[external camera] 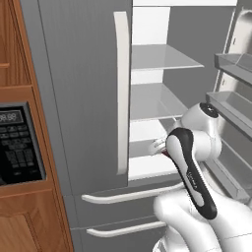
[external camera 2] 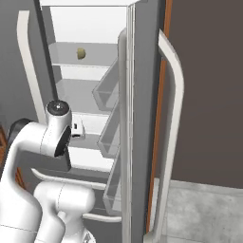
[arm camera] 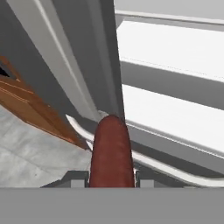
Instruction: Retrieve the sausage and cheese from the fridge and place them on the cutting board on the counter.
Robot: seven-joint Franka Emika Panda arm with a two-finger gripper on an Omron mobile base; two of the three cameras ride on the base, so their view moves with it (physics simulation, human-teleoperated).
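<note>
the hand [arm camera: 112, 181] is closed on the sausage [arm camera: 111, 153], which stands out forward between the two fingertips, and in the left base view the hand is at the open right half of the fridge [external camera: 83, 98], just at the lower shelf. so the step in hand looks like carrying the sausage out of the fridge; the cheese [external camera 2: 81, 53] lies on an upper shelf. next the arm should draw back clear of the open door [external camera 2: 142, 118] and bring the sausage to the cutting board on the counter.
</note>
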